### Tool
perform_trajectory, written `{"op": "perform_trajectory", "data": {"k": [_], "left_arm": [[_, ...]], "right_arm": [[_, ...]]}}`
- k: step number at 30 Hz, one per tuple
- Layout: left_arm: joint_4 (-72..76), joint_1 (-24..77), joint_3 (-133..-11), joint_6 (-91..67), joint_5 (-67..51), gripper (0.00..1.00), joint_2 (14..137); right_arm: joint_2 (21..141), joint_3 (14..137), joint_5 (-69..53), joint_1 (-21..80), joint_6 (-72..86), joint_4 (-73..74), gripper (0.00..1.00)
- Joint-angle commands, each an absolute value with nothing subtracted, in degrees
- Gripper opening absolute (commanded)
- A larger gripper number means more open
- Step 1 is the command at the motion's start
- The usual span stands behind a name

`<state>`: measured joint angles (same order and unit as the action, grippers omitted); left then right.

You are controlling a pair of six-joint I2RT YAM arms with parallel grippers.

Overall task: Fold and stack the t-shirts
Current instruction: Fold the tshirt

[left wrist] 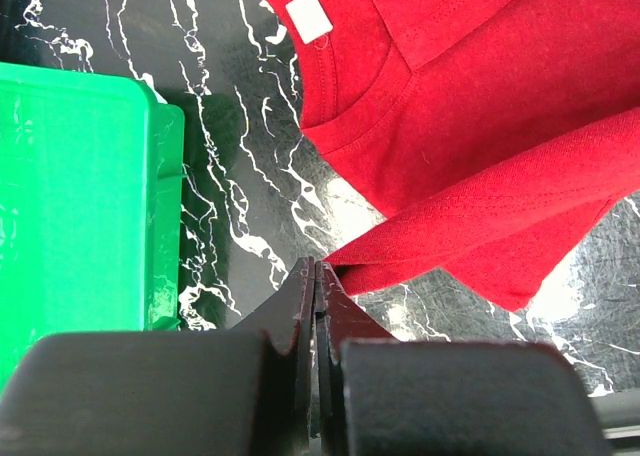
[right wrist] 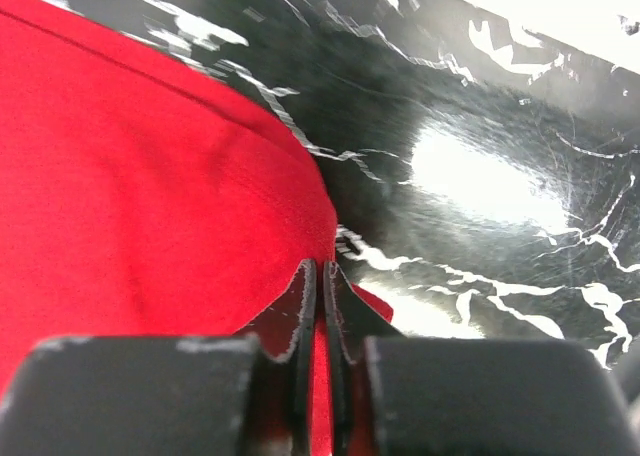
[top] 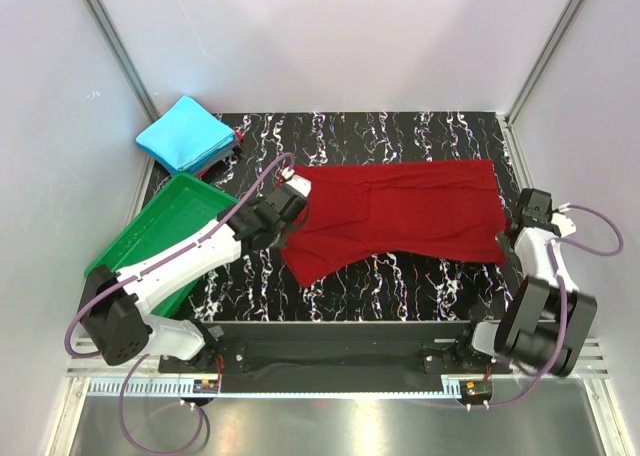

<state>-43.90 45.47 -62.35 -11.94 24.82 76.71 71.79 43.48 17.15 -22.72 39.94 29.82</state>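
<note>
Left gripper (left wrist: pixel 315 272) closed, right gripper (right wrist: pixel 320 272) pinching one red t-shirt (top: pixel 400 211), one blue t-shirt (top: pixel 185 134), one green tray (top: pixel 168 218)

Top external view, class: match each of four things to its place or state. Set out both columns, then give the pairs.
Things:
1 dark red t-shirt
2 cyan-blue t-shirt
3 green tray
4 right gripper

Places or states:
A folded square, far left corner
B shut on red cloth
C laid out long across the middle
D along the left side, open side up

Pairs: 1-C, 2-A, 3-D, 4-B
</note>
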Motion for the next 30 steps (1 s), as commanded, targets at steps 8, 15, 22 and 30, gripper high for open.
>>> {"op": "perform_trajectory", "data": {"k": [8,15,22,30], "left_arm": [[-43.42,45.26,-63.72,-11.95,24.08,0.0,76.46],[-43.94,45.26,-63.63,-12.04,26.01,0.0,77.34],[-44.47,45.18,-65.65,-11.87,27.77,0.0,79.36],[-45.61,45.18,-67.32,-12.3,32.34,0.0,80.86]], "right_arm": [[75.07,46.67,15.92,-22.59,33.58,30.5,0.45],[74.61,48.16,9.49,-22.59,33.66,29.88,0.54],[77.86,48.78,12.04,-22.68,34.36,28.83,0.34],[86.65,48.43,5.55,-22.68,34.98,19.71,0.36]]}}
